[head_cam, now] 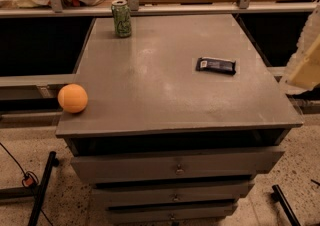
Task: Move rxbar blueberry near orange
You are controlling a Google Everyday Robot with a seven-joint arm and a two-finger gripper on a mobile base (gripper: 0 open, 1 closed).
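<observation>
The rxbar blueberry (216,65) lies flat on the right part of the grey cabinet top (165,95), its white label patch at its left end. The orange (73,98) sits at the cabinet top's left front corner, far from the bar. A pale, blurred part of my gripper (306,64) shows at the right edge of the view, beyond the cabinet's right side and apart from the bar. It holds nothing that I can see.
A green drink can (121,18) stands upright at the back left of the cabinet top. Drawers (175,167) are below the top. A shelf rail (160,9) runs behind. Black stand legs (42,185) are on the floor at left and right.
</observation>
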